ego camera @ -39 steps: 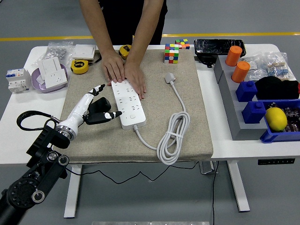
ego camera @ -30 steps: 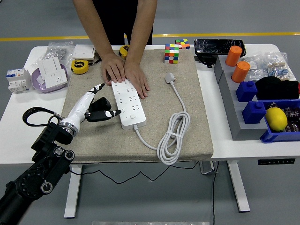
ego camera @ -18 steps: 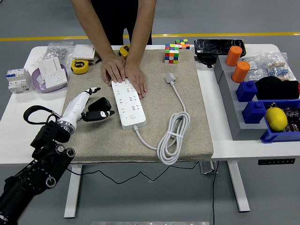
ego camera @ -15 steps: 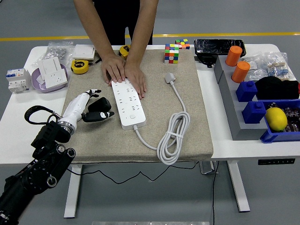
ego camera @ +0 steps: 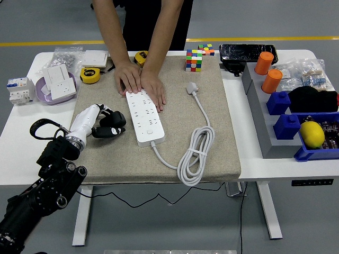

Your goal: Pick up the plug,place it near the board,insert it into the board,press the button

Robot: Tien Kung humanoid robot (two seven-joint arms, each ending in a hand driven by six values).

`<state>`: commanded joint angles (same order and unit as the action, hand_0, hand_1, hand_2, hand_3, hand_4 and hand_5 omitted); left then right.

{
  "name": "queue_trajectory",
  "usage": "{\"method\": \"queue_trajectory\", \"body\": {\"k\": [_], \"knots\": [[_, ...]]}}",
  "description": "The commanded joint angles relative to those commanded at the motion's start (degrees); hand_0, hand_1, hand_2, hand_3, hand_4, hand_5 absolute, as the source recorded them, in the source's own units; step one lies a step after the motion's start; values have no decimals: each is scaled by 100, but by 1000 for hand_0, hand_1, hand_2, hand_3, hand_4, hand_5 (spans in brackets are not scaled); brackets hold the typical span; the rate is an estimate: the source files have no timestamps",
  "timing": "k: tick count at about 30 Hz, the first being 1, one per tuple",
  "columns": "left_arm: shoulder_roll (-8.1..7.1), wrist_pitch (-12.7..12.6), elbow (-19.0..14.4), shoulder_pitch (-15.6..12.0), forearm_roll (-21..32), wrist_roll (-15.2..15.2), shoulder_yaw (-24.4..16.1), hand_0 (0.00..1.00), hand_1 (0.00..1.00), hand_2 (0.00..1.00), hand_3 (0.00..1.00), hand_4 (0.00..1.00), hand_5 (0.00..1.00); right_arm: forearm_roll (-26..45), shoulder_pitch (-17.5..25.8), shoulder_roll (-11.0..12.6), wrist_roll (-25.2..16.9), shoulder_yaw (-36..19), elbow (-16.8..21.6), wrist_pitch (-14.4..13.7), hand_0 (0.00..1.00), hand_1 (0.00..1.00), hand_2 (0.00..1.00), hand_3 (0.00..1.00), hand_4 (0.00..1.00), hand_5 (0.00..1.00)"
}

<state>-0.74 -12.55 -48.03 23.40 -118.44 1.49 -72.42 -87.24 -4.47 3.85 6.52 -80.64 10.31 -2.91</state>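
Note:
A white power strip (ego camera: pixel 143 115) lies lengthwise on the grey felt mat (ego camera: pixel 159 153). Its cable (ego camera: pixel 197 151) loops in a coil at the right and ends in a white plug (ego camera: pixel 192 87) lying loose on the mat, well right of the strip. A person's two hands (ego camera: pixel 140 79) press flat on the strip's far end. My left hand (ego camera: pixel 108 124), white-backed with black fingers, rests on the mat just left of the strip, fingers closing around a black plug. The right arm is out of view.
A purple bowl with a white socket (ego camera: pixel 55 84), a yellow tape measure (ego camera: pixel 90 75) and a breaker (ego camera: pixel 17 89) sit at the left. A colour cube (ego camera: pixel 194 60) stands at the mat's far edge. Grey and blue bins (ego camera: pixel 288 116) with orange cups and a lemon fill the right.
My left hand has come down just left of the strip, and its outstretched fingers have curled in. The person's hands stay on the strip.

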Motion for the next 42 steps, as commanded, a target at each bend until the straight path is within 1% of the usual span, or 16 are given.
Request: {"method": "queue_trajectory", "body": {"k": [4, 5, 10, 11, 16, 17, 22, 23, 27, 29, 34, 35, 36, 40, 41, 42], "knots": [[-2, -19, 3, 13, 8, -15, -10, 891, 786, 550, 478, 910, 248, 4, -8, -2, 1, 1, 0, 0, 618, 582, 613, 535, 885, 588], [-3, -23, 4, 16, -1, -14, -11, 885, 776, 517, 464, 852, 264, 5, -7, -1, 1, 0, 0, -1, 618, 582, 613, 536, 884, 588], [-6, -66, 37, 28, -56, -5, -17, 885, 776, 517, 464, 852, 264, -2, -6, 0, 5, -1, 0, 2, 618, 582, 613, 536, 884, 588], [-10, -74, 44, 29, -60, -3, -12, 859, 746, 483, 443, 784, 284, 0, -7, 1, 5, 3, 0, 2, 620, 582, 613, 536, 884, 588], [-34, -91, 4, 28, -95, 17, 26, 859, 746, 483, 443, 784, 284, -7, -3, 1, 8, 1, 0, 4, 620, 582, 613, 536, 884, 588], [-39, -98, -18, 31, -98, 22, 39, 807, 686, 432, 407, 582, 238, -7, 1, 1, 9, 2, 0, 5, 619, 582, 615, 536, 885, 588], [-69, -133, -119, 81, -75, 37, 121, 807, 686, 432, 407, 582, 238, -21, 5, 6, 17, -5, 0, 7, 619, 582, 615, 536, 885, 588], [-82, -133, -134, 103, -53, 39, 150, 780, 613, 403, 388, 490, 176, -17, 2, 8, 15, 1, 0, 7, 619, 582, 614, 536, 885, 589], [-180, -131, -175, 265, 60, 50, 364, 780, 613, 403, 388, 490, 176, 3, -15, 8, 9, 21, 0, 6, 619, 582, 614, 536, 885, 589], [-268, -121, -162, 402, 132, 59, 569, 757, 593, 397, 383, 468, 147, 5, -21, 11, 10, 21, 0, 5, 619, 582, 613, 536, 884, 588], [-469, -88, -59, 729, 245, 77, 1106, 757, 593, 397, 383, 468, 147, 1, -30, 28, 16, 12, 0, 4, 619, 582, 613, 536, 884, 588], [-505, -79, -22, 798, 264, 79, 1214, 750, 587, 394, 381, 446, 118, 5, -33, 32, 16, 15, 0, 4, 619, 582, 615, 536, 885, 588], [-547, -67, 27, 885, 287, 80, 1356, 750, 587, 394, 381, 446, 118, 11, -37, 36, 15, 20, 0, 4, 619, 582, 615, 536, 885, 588], [-604, -42, 121, 1050, 298, 80, 1613, 750, 587, 394, 381, 446, 118, 22, -48, 39, 14, 21, 0, 3, 619, 582, 615, 536, 885, 588], [-607, -37, 135, 1082, 284, 82, 1645, 744, 587, 395, 380, 418, 78, 27, -49, 39, 13, 24, 0, 4, 619, 582, 615, 536, 884, 588], [-605, -36, 138, 1091, 277, 83, 1652, 744, 587, 395, 380, 418, 78, 28, -49, 39, 14, 23, 0, 4, 619, 582, 615, 536, 884, 588]]}}
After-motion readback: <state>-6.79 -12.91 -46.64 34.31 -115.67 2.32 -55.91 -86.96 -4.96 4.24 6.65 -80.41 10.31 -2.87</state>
